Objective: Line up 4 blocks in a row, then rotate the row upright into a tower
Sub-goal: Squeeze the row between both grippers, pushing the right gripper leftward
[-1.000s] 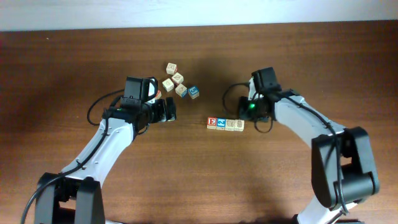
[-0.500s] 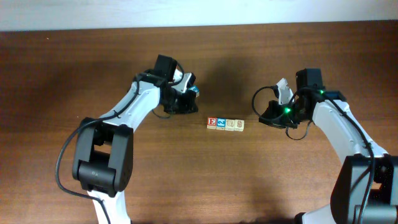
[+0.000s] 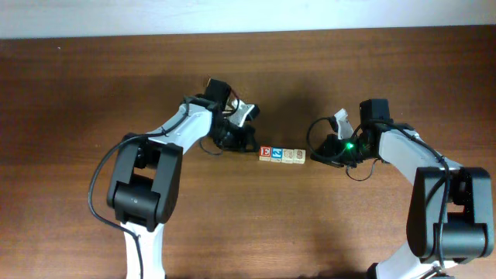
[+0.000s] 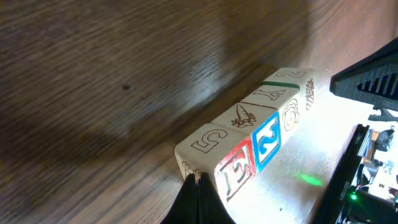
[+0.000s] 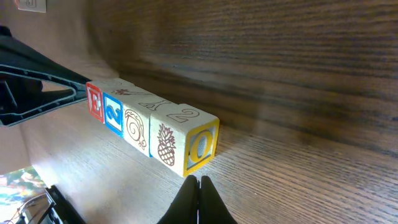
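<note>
Four blocks [image 3: 282, 155] lie in a straight row at the table's middle, touching side by side. In the overhead view their tops read a red E [image 3: 265, 153], a blue 2 [image 3: 276, 154] and two pale faces. My left gripper [image 3: 256, 147] is shut and empty, its tip against the E end of the row [image 4: 255, 124]; the shut tips [image 4: 196, 182] show in the left wrist view. My right gripper [image 3: 312, 157] is shut and empty just off the other end. In the right wrist view its tips [image 5: 199, 182] sit just short of the yellow O face [image 5: 200, 148].
The brown wooden table [image 3: 93, 93] stretches bare to the left and front. A pale wall strip [image 3: 248, 15] runs along the back edge. The right arm's green light [image 3: 347, 146] glows near its wrist, with loose cable loops beside it.
Both grippers have come in to the row's two ends, the left from the back left, the right now almost still. The loose blocks seen at the back a second ago are now mostly hidden by the left arm.
</note>
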Motion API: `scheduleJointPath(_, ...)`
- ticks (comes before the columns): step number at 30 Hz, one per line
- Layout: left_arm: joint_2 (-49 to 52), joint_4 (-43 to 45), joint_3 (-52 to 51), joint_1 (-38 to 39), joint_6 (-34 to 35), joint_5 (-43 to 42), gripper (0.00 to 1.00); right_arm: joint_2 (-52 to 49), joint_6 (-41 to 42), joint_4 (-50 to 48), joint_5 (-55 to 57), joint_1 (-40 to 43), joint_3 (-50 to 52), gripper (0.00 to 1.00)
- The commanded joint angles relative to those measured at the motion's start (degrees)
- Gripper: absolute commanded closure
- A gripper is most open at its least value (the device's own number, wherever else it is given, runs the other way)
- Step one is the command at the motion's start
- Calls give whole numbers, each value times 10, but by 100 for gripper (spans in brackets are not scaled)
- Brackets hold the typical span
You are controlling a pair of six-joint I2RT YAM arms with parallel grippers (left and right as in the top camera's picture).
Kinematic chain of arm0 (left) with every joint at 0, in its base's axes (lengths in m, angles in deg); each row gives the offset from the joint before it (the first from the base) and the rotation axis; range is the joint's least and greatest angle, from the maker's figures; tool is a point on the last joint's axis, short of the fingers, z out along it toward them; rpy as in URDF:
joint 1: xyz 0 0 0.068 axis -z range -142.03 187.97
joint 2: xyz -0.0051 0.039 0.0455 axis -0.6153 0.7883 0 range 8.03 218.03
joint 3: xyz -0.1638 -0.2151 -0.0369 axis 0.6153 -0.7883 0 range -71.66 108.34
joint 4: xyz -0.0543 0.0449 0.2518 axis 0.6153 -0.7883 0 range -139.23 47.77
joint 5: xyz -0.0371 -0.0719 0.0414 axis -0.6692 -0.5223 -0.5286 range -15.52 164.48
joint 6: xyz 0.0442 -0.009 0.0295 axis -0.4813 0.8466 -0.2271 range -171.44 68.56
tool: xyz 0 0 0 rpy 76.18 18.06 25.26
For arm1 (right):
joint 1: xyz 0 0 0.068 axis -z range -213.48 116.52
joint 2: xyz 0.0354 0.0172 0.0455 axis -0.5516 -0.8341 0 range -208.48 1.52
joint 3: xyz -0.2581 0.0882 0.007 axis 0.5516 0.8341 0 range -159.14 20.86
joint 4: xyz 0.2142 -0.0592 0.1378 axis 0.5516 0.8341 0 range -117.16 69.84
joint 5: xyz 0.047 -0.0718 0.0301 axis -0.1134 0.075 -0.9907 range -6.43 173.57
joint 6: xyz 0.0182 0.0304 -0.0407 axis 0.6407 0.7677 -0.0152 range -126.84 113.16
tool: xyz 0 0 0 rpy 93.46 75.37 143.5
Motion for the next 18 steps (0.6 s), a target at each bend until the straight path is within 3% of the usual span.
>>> scheduleJointPath(1, 13, 2, -6, -1, 27, -8, 100, -3, 0, -2, -12, 4, 4, 96)
scheduleJointPath(4, 14, 3, -7, -1, 37, -8, 100, -3, 45, -27, -7, 3, 7, 96)
scheduleJointPath(12, 14, -2, -7, 1, 129, -10, 100, -3, 57, -53, -7, 3, 40, 96)
scheduleJointPath(16, 15, -4, -7, 1, 146, -14, 100, -3, 59, -53, -7, 3, 40, 96)
scheduleJointPath(18, 15, 1, -7, 21, 145, 23, 100, -3, 59, -55, -7, 3, 40, 96)
